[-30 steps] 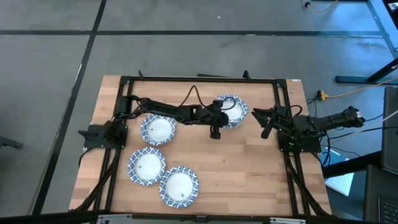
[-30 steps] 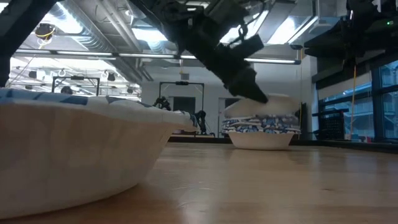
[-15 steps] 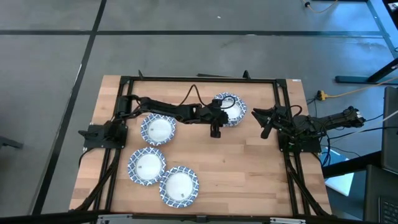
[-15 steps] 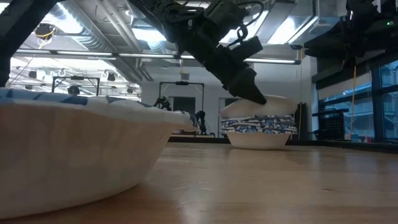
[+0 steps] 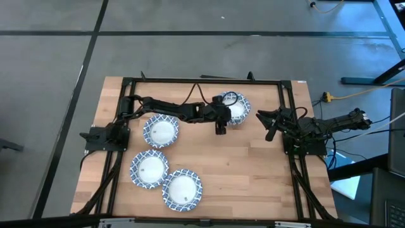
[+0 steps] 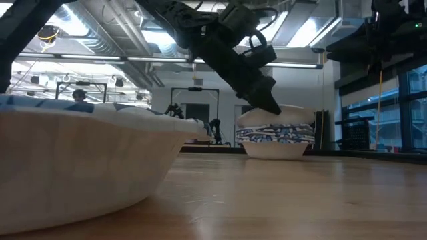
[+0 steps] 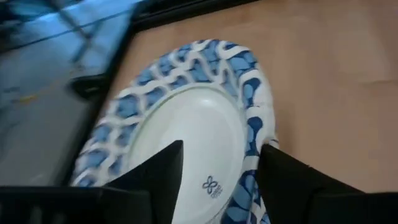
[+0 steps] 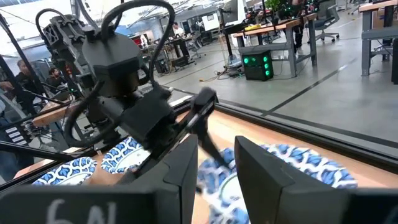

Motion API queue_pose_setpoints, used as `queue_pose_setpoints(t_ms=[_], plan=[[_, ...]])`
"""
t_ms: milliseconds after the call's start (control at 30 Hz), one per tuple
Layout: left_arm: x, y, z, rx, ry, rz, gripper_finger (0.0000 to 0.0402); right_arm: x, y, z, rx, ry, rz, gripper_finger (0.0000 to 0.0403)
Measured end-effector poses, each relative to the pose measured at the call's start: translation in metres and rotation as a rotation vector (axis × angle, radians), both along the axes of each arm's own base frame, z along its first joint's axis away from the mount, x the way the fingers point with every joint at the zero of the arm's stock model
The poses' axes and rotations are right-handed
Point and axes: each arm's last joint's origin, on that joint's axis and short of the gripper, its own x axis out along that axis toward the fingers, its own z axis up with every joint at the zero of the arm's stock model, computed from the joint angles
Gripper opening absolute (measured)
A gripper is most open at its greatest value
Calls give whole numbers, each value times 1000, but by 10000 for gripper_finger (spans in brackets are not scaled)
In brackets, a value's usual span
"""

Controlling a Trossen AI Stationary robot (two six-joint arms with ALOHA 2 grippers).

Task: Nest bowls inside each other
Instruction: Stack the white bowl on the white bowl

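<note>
A stack of nested blue-and-white bowls point(image 5: 235, 110) stands on its base near the table's far edge, right of centre point(image 6: 277, 137). My left gripper point(image 5: 223, 116) is at the stack's left side, open and slanting down. One finger point(image 7: 163, 168) is over the top bowl's white inside, the other point(image 7: 287, 180) outside its patterned rim point(image 7: 252, 118). Three single bowls rest on their bases on the table's left half point(image 5: 160, 131) point(image 5: 149, 168) point(image 5: 182, 190). My right gripper point(image 5: 268, 125) waits at the right, open with nothing between its fingers point(image 8: 216, 163). My left gripper stands astride the top bowl's rim point(image 7: 256, 146), one finger inside and one outside, coming slantwise from above and from the table's left. The gap is wider than the rim. I cannot tell whether either finger touches the bowl. The bowl sits in the stack.
A black frame point(image 5: 202, 81) runs round the table's far and side edges. The nearest single bowl fills the low view's left point(image 6: 80, 167). Bare wood lies at the middle and near right point(image 5: 253, 177). People and desks show in the room behind.
The top bowl, tilted and raised above the stack a second ago, has come down and sits lower in the stack. My left gripper has gone a little toward the far edge.
</note>
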Motion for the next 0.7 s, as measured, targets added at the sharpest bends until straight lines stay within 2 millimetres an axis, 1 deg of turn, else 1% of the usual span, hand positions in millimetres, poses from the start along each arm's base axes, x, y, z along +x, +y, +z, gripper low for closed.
queue_pose_setpoints(t_ms=[100,167,333,533,700], plan=[[-2,5,8,86,-11,81,189,0,0,0,0,0,0,108],[-2,9,9,109,-14,108,190,0,0,0,0,0,0,108],[-3,14,8,87,-14,91,190,0,0,0,0,0,0,108],[-2,12,7,13,-35,47,190,0,0,0,0,0,0,108],[0,7,11,24,-58,37,190,0,0,0,0,2,0,108]])
